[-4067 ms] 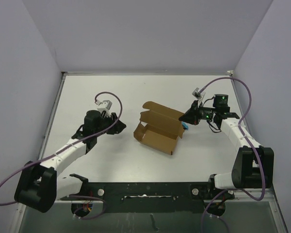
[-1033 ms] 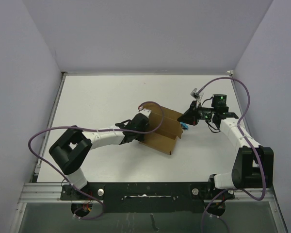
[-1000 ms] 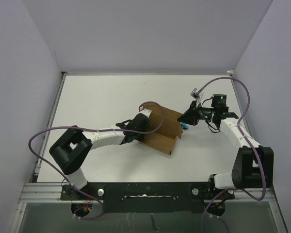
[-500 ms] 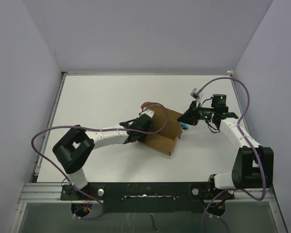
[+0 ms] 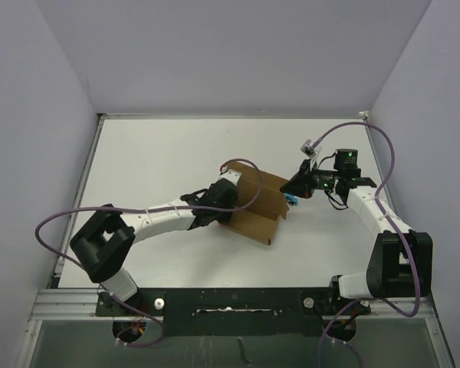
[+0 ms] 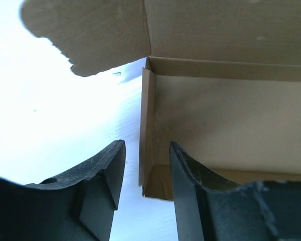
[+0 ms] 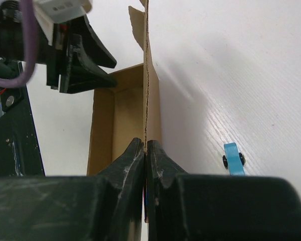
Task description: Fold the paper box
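Brown cardboard paper box [image 5: 253,222] lies open. The right gripper [image 7: 145,143] pinches its flap; the left gripper [image 6: 146,144], fingers spread, straddles its side wall.

Left pincer [image 6: 146,150] parted — paper box [image 6: 231,115] wall between fingers [image 6: 103,175].

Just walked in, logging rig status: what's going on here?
Two arms are working on a brown paper box. The right gripper is shut on one thin panel of it. The left gripper is open, its jaws straddling the box's end wall without clamping it. A small blue object lies on the table beside the box.
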Action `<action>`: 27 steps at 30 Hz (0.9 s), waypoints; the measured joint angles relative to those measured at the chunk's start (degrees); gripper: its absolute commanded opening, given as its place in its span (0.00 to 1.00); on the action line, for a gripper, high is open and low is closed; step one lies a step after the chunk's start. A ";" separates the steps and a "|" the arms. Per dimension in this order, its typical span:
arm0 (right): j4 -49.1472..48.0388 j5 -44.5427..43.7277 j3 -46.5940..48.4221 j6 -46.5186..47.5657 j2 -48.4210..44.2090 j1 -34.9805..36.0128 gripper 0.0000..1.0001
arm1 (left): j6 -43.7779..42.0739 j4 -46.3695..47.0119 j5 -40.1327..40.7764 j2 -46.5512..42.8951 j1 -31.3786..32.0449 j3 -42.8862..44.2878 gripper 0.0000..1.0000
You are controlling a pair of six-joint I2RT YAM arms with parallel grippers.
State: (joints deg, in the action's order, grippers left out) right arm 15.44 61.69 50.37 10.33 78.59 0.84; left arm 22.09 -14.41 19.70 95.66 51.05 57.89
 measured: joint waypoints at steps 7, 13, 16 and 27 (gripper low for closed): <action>0.59 0.04 0.00 0.94 0.00 0.00 0.00 | -1.20 5.92 -3.06 -11.08 -0.20 -7.87 0.55; 1.90 1.05 0.02 2.69 0.04 -0.07 0.00 | -2.91 11.74 -8.28 -22.29 -3.37 -16.00 0.81; 2.89 1.97 0.13 3.93 0.48 -0.11 0.00 | -1.90 14.73 -15.02 -27.36 -10.05 -19.34 0.82; 6.29 4.02 1.18 7.80 1.68 -0.70 0.00 | -1.03 29.20 -42.12 -32.81 -26.40 -24.70 0.80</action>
State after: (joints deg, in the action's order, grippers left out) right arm 21.74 65.71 51.55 18.13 80.27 0.14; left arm 21.06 14.79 -22.41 62.85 24.64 33.19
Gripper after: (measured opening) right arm 0.037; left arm 0.803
